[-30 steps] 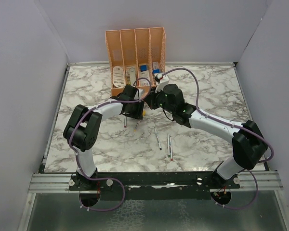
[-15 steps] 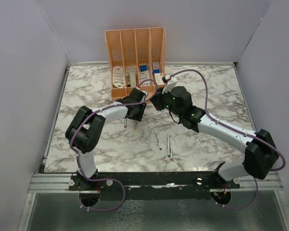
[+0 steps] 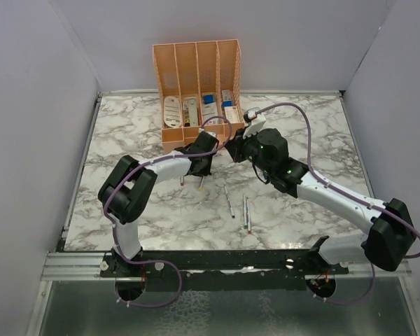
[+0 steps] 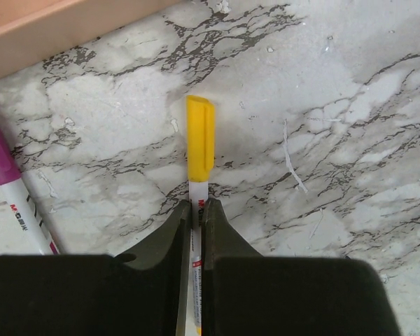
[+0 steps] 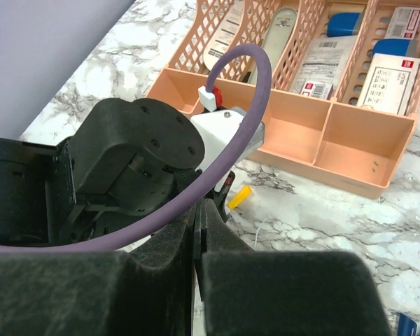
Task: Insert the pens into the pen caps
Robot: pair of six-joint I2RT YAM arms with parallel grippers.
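Note:
In the left wrist view my left gripper (image 4: 198, 206) is shut on a white-barrelled pen (image 4: 197, 192). The yellow cap (image 4: 199, 136) sits on that pen's tip, low over the marble. A second pen with a purple cap (image 4: 0, 157) lies at the left edge. In the right wrist view my right gripper (image 5: 198, 210) is shut with nothing seen between the fingers, just behind the left gripper; the yellow cap (image 5: 239, 197) shows past it. From above, the two grippers (image 3: 211, 155) (image 3: 232, 150) meet in front of the organiser. Loose pens (image 3: 228, 201) (image 3: 246, 212) lie nearer the front.
The orange organiser (image 3: 169, 134) with white and blue stationery stands at the back, close behind both grippers; it also shows in the right wrist view (image 5: 364, 178). More pens (image 3: 183, 179) (image 3: 200, 183) lie in front and to the right of the left gripper. A purple cable (image 5: 245, 105) arcs across the right wrist view.
The right arm's elbow has swung out to the right and its wrist has shifted right. The left gripper has closed on the pen.

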